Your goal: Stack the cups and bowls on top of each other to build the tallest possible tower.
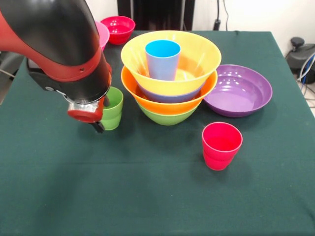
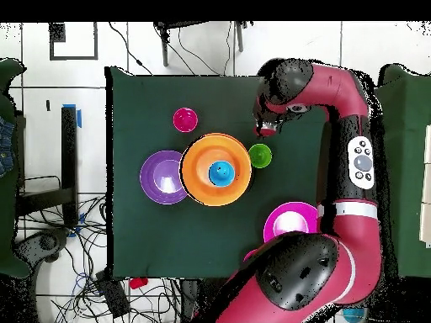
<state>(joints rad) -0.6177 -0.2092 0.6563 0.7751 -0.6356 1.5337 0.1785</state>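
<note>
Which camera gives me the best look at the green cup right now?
The overhead view: the green cup shows its whole round rim, standing beside the tower. In the front view the gripper and arm cover the green cup's left side.

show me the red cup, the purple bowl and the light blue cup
red cup (image 1: 221, 146), front view, on its outer wall
purple bowl (image 1: 238, 91), front view, on its bare inner floor
light blue cup (image 1: 162, 66), front view, on its outer side
</note>
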